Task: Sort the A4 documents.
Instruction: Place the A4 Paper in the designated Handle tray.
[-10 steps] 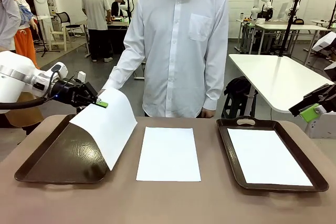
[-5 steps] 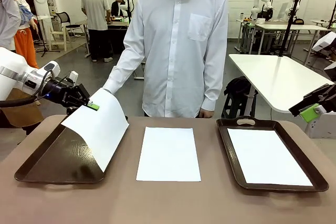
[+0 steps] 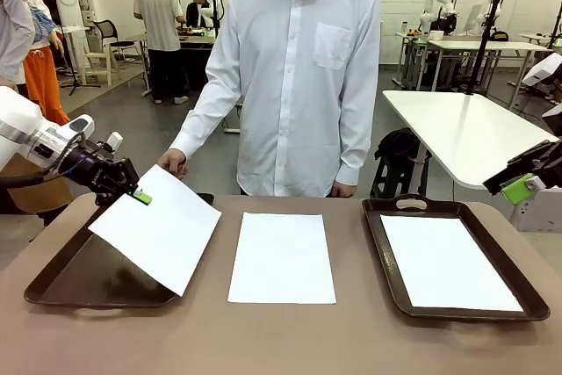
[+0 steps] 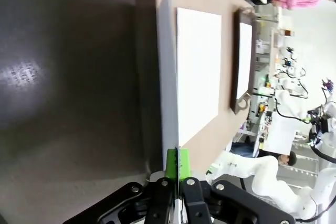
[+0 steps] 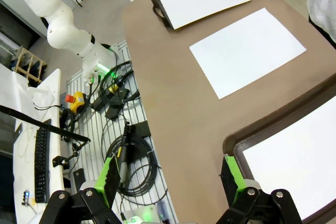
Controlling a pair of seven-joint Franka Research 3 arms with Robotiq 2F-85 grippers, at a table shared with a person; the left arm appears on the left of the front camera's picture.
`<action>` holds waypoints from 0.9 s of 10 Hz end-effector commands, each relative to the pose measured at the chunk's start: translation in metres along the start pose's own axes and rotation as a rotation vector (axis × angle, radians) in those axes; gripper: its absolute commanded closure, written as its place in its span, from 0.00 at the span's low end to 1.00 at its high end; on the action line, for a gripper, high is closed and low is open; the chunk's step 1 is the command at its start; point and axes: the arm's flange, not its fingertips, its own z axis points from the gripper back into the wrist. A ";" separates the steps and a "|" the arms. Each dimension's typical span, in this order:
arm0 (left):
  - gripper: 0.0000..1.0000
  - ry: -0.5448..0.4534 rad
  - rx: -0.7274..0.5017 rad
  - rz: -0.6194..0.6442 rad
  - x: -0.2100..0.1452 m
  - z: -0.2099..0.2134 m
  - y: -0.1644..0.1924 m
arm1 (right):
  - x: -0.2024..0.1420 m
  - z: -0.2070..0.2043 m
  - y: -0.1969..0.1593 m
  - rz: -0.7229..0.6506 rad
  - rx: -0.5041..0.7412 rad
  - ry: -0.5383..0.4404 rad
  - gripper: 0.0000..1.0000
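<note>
In the front view, your left gripper (image 3: 139,197) sits at the left of the frame. Its green pads are pinched tight on the middle of the upper left edge of one A4 sheet (image 3: 160,227). That held sheet hangs tilted above the left tray (image 3: 53,285), with its lower right corner out past the tray's right rim. The person's hand (image 3: 173,162) is just behind the sheet's upper edge. A second sheet (image 3: 283,257) lies flat on the bare table (image 3: 263,340) at frame centre. A third sheet (image 3: 448,261) lies flat inside the right tray (image 3: 384,256). Your right gripper (image 3: 515,180) hangs at the right edge of the frame, off the table and touching nothing.

In the left wrist view, the pads meet at bottom centre with the held sheet edge-on between them. The dark tray floor fills the left of the frame. The second sheet and the right tray run up the right half.

In the right wrist view, the fingers rise far apart from the bottom edge with nothing between them. The third sheet is in its tray at lower right, the second sheet lies above it, and the held sheet is at top centre.
</note>
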 end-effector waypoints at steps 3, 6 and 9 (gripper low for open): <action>0.99 -0.039 0.158 0.072 0.001 -0.005 0.008 | 0.000 -0.001 0.000 0.005 0.004 -0.004 0.00; 0.99 -0.051 0.297 0.142 0.008 -0.002 0.020 | 0.000 -0.001 0.000 0.005 0.004 -0.004 0.00; 0.99 -0.011 0.309 0.122 0.016 -0.006 0.026 | 0.000 -0.001 0.000 0.005 0.004 -0.004 0.00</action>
